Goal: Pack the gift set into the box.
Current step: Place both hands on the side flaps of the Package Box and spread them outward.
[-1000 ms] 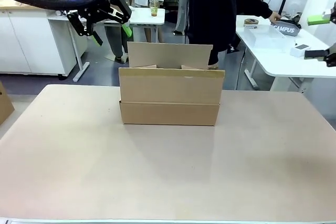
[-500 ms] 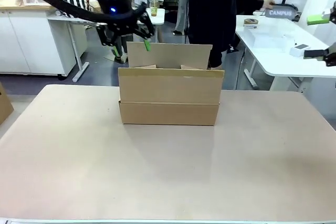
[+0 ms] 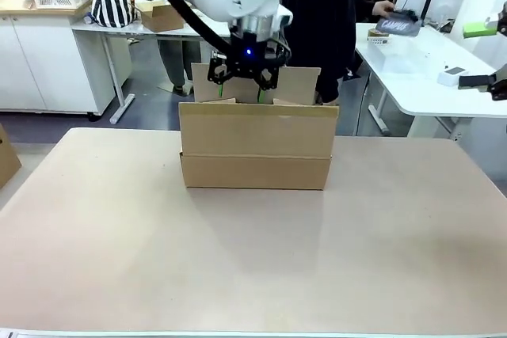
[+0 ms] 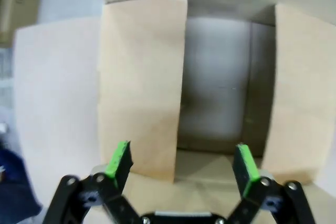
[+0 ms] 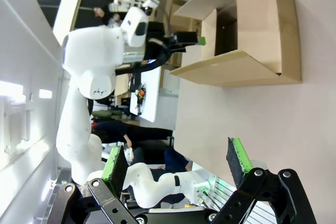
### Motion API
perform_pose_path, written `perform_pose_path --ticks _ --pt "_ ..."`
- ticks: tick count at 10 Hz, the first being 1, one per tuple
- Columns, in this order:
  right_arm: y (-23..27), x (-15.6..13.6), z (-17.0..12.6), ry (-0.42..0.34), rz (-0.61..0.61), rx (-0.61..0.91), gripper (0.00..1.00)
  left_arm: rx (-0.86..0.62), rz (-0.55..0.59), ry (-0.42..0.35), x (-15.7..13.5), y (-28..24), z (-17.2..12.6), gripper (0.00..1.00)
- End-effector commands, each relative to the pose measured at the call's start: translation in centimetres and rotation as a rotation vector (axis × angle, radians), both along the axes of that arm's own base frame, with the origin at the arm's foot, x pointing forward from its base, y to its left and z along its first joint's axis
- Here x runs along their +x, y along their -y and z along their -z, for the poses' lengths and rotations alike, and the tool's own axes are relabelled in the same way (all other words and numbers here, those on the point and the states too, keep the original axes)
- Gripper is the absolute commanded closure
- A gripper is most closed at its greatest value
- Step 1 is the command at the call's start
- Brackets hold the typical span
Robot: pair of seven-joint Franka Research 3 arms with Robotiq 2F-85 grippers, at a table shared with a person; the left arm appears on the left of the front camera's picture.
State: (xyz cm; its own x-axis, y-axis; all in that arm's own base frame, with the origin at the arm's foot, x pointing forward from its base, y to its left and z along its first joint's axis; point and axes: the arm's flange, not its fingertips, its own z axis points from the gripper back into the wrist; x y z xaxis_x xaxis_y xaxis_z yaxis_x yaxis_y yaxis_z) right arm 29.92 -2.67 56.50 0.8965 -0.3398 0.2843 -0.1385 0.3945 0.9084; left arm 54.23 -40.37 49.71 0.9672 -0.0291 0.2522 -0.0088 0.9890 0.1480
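The box (image 3: 255,144) stands upright on the table (image 3: 253,267), toward its far side, with the back flap raised. From the front, the outer front wall hides the inside of the box. The left gripper (image 3: 240,93) hangs just above the open top, fingers pointing down, near the back flap.

The left wrist view looks straight down into the box (image 4: 215,93). The left gripper (image 4: 182,161) has its fingers spread wide with nothing between them. Below them two side flaps (image 4: 142,87) stand on either side of a dim, bare floor.

The right gripper (image 3: 485,55) sits well apart from the box, off to its right. In its own wrist view, the right gripper (image 5: 177,161) is spread wide and holds nothing. That view shows the box (image 5: 257,30) from the side, rolled, with the left arm (image 5: 105,61) reaching over its opening.
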Motion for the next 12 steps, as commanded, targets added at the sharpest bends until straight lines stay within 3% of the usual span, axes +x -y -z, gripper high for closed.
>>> perform_pose_path --ticks 1,3,6,12 --pt "-0.2 0.2 -0.3 0.007 0.002 0.026 0.0 0.065 -0.065 -0.015 2.0 1.1 0.4 0.0" --pt "-0.2 0.2 -0.3 0.007 0.002 0.026 0.0 0.117 -0.137 0.026 3.1 1.3 2.8 0.0" --pt "-0.2 0.2 -0.3 0.007 0.002 0.026 0.0 0.195 -0.154 0.0 4.1 1.2 6.3 0.0" --pt "-0.2 0.2 -0.3 0.007 0.002 0.026 0.0 0.327 -0.227 -0.023 4.3 1.0 9.8 0.0"
